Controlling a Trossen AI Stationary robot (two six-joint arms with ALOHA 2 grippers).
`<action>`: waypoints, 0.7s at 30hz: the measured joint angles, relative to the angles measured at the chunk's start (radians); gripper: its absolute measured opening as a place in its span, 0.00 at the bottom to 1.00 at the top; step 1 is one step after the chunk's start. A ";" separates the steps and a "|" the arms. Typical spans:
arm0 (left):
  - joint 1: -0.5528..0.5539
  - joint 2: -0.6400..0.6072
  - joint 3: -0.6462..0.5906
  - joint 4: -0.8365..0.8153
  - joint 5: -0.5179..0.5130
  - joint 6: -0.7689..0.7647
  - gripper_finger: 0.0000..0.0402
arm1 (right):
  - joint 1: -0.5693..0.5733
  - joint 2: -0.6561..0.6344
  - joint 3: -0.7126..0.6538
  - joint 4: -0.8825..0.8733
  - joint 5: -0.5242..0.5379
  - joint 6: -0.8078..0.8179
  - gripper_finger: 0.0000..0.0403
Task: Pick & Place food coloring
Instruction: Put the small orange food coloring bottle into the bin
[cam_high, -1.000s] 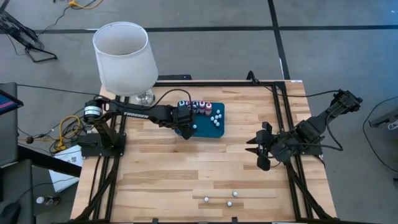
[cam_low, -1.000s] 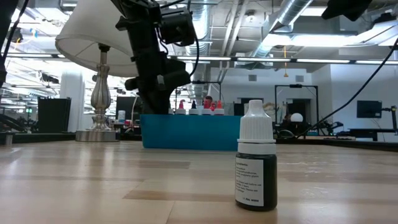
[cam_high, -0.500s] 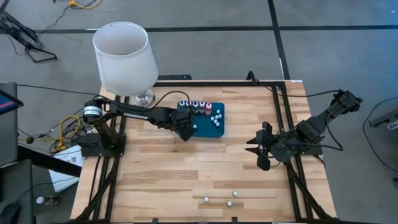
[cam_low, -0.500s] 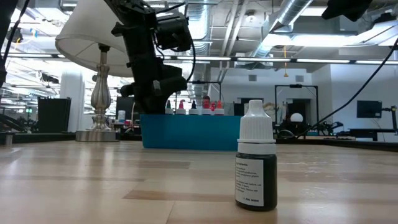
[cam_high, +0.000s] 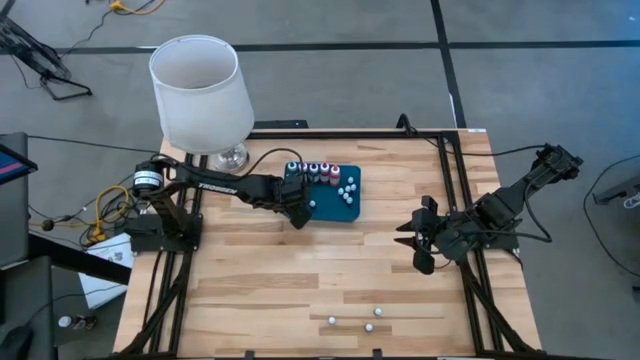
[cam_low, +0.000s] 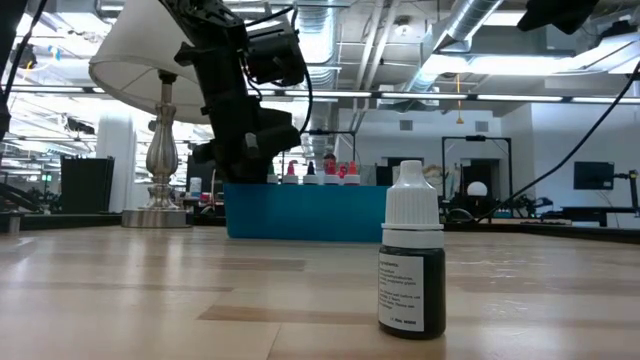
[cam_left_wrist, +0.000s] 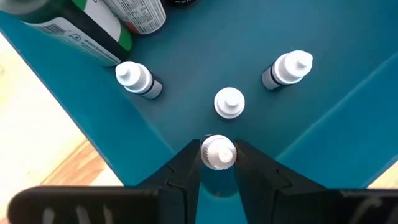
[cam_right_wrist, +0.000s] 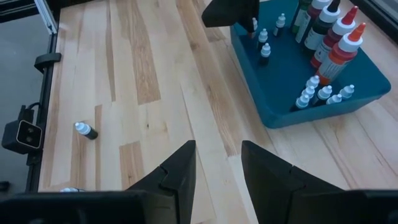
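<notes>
left gripper (cam_left_wrist: 218, 163) fingers clamping small white-capped bottle (cam_left_wrist: 218, 152), inside teal tray (cam_left_wrist: 323, 93)

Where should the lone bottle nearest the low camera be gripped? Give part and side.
Take the bottle by its dark body, just under the white cap, coming down from above. It stands upright on the table with bare wood on either side, and the straight body likely holds better than the tapering cap.
</notes>
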 joint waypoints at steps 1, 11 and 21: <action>0.000 0.000 0.000 0.000 0.000 0.000 0.20 | 0.000 0.000 0.000 0.000 0.000 0.000 0.29; 0.000 0.000 0.000 -0.002 0.001 0.000 0.21 | 0.000 0.000 0.000 0.001 0.001 0.001 0.29; 0.000 0.000 0.000 -0.001 0.002 0.001 0.26 | 0.000 0.000 0.000 0.004 0.001 0.019 0.29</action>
